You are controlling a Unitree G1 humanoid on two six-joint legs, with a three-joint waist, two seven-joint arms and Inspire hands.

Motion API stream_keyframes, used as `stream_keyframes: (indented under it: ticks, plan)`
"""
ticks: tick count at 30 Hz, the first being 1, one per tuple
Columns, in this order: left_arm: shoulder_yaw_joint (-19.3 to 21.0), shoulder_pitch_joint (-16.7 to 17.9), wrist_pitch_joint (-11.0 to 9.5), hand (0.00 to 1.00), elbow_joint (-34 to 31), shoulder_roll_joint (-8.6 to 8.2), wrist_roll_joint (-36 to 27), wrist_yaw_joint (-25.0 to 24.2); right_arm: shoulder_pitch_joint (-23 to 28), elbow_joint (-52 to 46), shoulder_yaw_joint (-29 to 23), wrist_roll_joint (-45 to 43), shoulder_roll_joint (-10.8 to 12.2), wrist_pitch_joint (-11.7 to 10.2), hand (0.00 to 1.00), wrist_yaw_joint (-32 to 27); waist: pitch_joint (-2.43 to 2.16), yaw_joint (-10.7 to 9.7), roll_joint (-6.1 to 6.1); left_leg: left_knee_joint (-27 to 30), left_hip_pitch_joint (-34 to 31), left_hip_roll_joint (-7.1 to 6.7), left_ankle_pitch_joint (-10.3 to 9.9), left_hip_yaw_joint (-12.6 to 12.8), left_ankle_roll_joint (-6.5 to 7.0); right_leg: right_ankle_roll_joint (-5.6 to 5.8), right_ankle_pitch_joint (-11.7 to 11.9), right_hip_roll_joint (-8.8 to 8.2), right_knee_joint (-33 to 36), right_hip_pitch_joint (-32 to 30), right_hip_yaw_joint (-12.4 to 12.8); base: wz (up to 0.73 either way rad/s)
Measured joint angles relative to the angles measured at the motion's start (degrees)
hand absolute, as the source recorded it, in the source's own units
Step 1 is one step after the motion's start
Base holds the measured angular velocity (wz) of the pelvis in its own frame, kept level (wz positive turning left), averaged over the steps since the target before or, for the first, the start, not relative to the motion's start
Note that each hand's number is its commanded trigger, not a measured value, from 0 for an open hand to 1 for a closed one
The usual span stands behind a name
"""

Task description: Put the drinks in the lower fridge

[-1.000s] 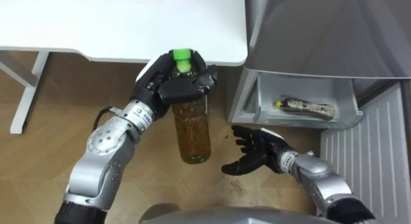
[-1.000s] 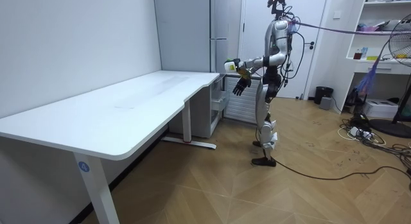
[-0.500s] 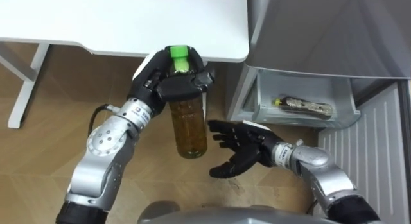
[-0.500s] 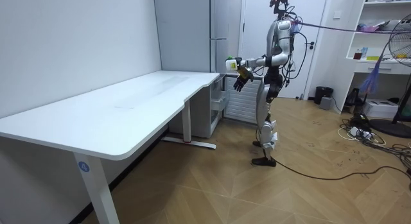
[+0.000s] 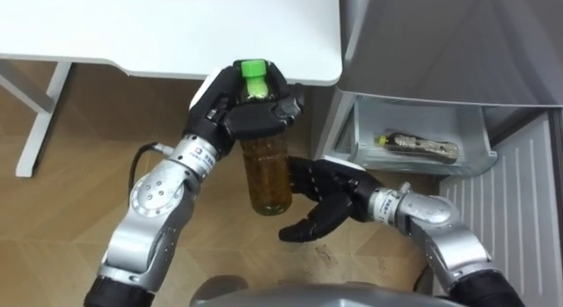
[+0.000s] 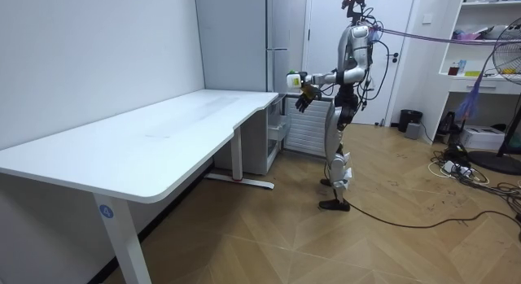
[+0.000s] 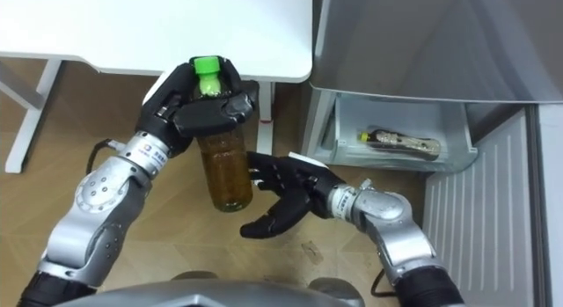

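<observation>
A clear bottle of amber drink (image 5: 268, 171) (image 7: 225, 171) with a green cap hangs upright in front of me, over the wood floor. My left hand (image 5: 246, 113) (image 7: 201, 109) is shut on its neck and shoulder from the side. My right hand (image 5: 325, 206) (image 7: 283, 201) is open, palm toward the bottle's lower half, fingers spread right beside it. A second bottle (image 5: 418, 148) (image 7: 396, 142) lies on its side in the open lower fridge drawer (image 5: 405, 162). In the room view I stand facing the fridge (image 6: 277, 72) with the bottle (image 6: 291, 80) held out.
The white desk (image 5: 167, 30) (image 6: 146, 142) has its corner just behind the held bottle. The grey fridge body (image 5: 449, 43) rises at the right. The open lower door, ribbed inside (image 5: 510, 219), stands at the far right.
My right hand has moved left and up from beside the drawer to the bottle's lower half. My left hand has shifted the bottle slightly right.
</observation>
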Motion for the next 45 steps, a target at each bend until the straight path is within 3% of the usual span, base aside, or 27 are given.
stream_keyframes:
  ticks: [11,20,24,25,26,27,28,29,30,31,45]
  plan:
    - [-4.6,0.0,-0.2,1.00,0.0,0.84,0.7,0.0,0.0,-0.6,4.1,8.7,-0.3,-0.2,0.00,0.0,0.10,-0.2,0.40,-1.7,2.0,0.03,0.0,1.4,0.02,0.02,0.0,0.05,-0.1,0.9,1.3,-0.06]
    - [-7.5,0.0,0.0,1.00,2.7,0.66,11.3,0.1,-0.6,-0.6,6.4,15.9,0.4,-0.2,0.00,-0.7,0.22,-0.2,0.17,-2.0,1.9,0.03,0.0,1.2,0.02,0.02,0.0,0.10,-0.3,0.9,1.4,0.00]
    - [-7.7,0.0,0.0,1.00,2.7,0.63,12.3,0.6,-0.6,-0.6,7.4,17.6,0.1,-0.2,0.00,-1.9,0.23,-0.2,0.13,-2.0,1.9,0.03,0.0,1.3,0.02,0.02,0.0,0.10,-0.3,0.8,1.4,0.00]
    - [-7.8,0.0,0.0,1.00,2.7,0.64,12.6,0.8,-0.6,-0.6,7.5,17.7,0.1,-0.2,0.17,-2.1,0.23,-0.3,0.13,-2.0,2.0,0.03,0.0,1.3,0.02,0.02,0.0,0.11,-0.3,0.8,1.4,0.00]
    - [-7.9,-0.1,0.0,1.00,2.7,0.63,13.0,0.9,-0.6,-0.5,7.6,17.9,0.1,-0.2,0.54,-2.3,0.23,-0.3,0.12,-1.9,2.0,0.03,0.0,1.3,0.03,0.02,0.0,0.11,-0.3,0.8,1.4,0.00]
    - [-7.9,-0.1,0.0,1.00,2.7,0.64,13.0,1.0,-0.6,-0.5,7.7,17.9,0.1,-0.2,0.58,-2.4,0.23,-0.3,0.12,-1.9,2.0,0.03,0.0,1.3,0.03,0.02,0.0,0.10,-0.3,0.8,1.4,0.00]
    - [-8.4,-0.1,0.0,1.00,2.7,0.64,13.1,1.2,-0.6,-0.6,7.8,18.0,0.1,-0.2,0.77,-2.6,0.23,-0.3,0.12,-1.9,2.1,0.03,0.0,1.3,0.03,0.02,0.0,0.11,-0.3,0.8,1.4,0.00]
    - [-8.4,-0.1,0.0,1.00,2.7,0.64,13.4,1.3,-0.6,-0.5,7.8,17.9,0.1,-0.2,0.80,-2.6,0.23,-0.2,0.12,-1.9,2.0,0.03,0.0,1.3,0.03,0.02,0.0,0.11,-0.3,0.8,1.4,0.00]
    - [-8.5,-0.1,0.0,1.00,2.7,0.64,13.5,1.3,-0.6,-0.5,7.8,17.9,0.1,-0.2,0.95,-2.7,0.23,-0.3,0.12,-1.9,2.0,0.03,0.0,1.3,0.03,0.02,0.0,0.11,-0.3,0.8,1.4,0.00]
    - [-8.5,-0.1,0.0,1.00,2.7,0.64,13.5,1.3,-0.6,-0.5,7.8,18.0,0.1,-0.2,1.00,-2.7,0.23,-0.3,0.12,-1.9,2.0,0.03,0.0,1.3,0.03,0.02,0.0,0.11,-0.4,0.8,1.4,0.00]
    - [-9.7,-0.1,-0.6,1.00,2.7,0.82,11.6,2.4,-0.6,0.6,9.1,20.2,-0.2,-0.6,1.00,-3.3,0.23,-0.1,0.13,-2.3,2.0,0.03,0.0,1.3,0.03,0.02,0.0,0.15,-0.4,0.8,1.5,0.00]
